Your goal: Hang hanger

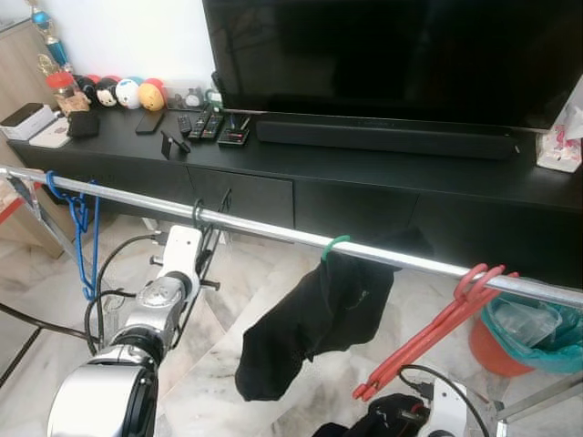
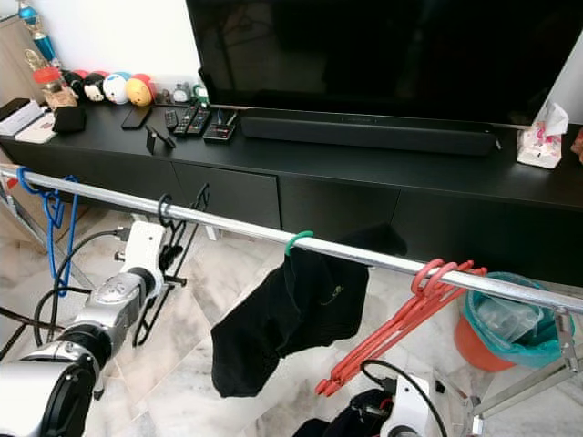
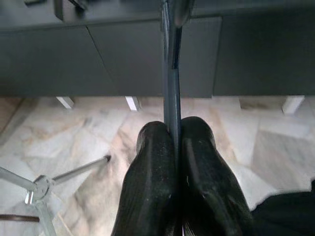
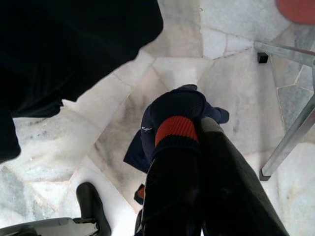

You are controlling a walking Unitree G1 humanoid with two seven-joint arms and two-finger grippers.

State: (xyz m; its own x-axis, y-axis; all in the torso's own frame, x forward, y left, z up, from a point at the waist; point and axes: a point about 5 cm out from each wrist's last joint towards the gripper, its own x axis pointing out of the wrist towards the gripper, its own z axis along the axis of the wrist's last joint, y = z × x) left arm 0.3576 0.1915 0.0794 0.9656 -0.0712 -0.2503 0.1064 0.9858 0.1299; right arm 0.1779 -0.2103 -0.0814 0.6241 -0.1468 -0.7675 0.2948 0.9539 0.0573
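The left gripper [image 3: 174, 147] reaches up to the metal rail [image 1: 273, 232], fingers pinching a black hanger [image 1: 208, 238] whose hook sits over the rail. The right gripper [image 4: 192, 147] hangs low, fingers pressed together.

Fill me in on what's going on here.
The robot is hanging hangers on a rail in front of a TV cabinet. Its left gripper is shut on a black hanger whose hook is already over the rail. The right gripper is low down near the floor, shut on a dark sock with a red band. Blue hangers, a green hanger carrying a black garment, and red hangers already hang on the rail.
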